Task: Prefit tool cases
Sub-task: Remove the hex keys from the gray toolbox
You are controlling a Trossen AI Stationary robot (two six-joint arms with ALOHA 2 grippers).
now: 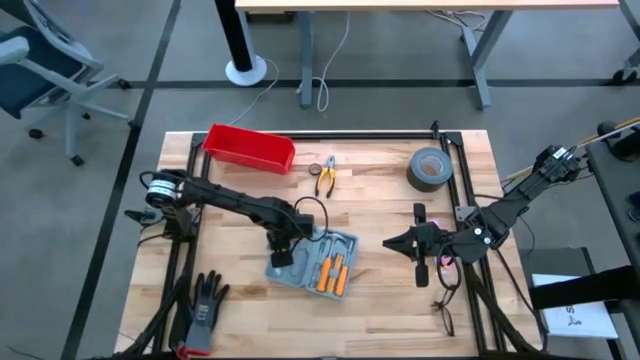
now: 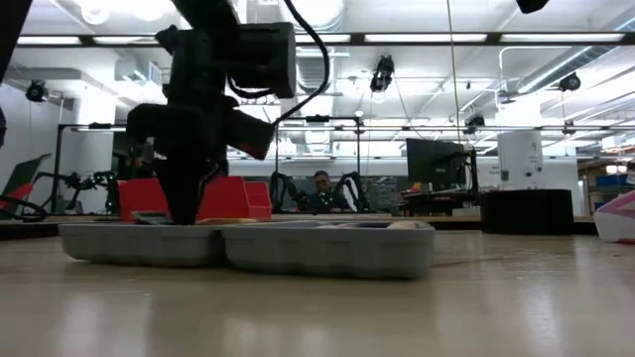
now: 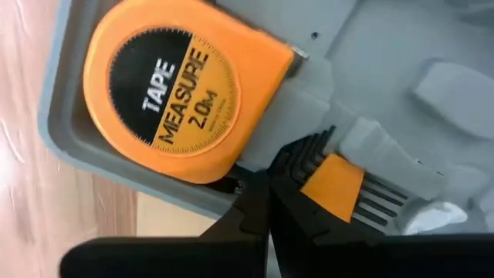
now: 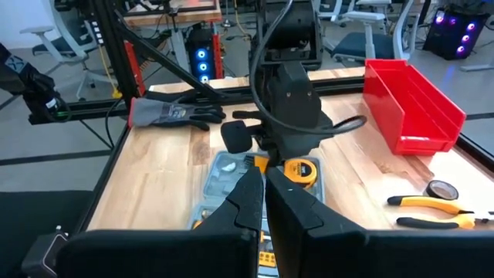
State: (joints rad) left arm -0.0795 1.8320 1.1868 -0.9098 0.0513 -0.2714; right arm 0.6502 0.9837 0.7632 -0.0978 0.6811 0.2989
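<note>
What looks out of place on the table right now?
Mostly the pliers: they lie loose on the wood beside the red bin, not in the open tool case, where the left gripper is shut over the tape measure end. A glove lies near the edge.

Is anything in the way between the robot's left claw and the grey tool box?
No, nothing visible. The left gripper is already down inside the open tool case, jaws shut, right beside the orange tape measure and the hex key set. The right gripper waits off to the side, jaws shut.
</note>
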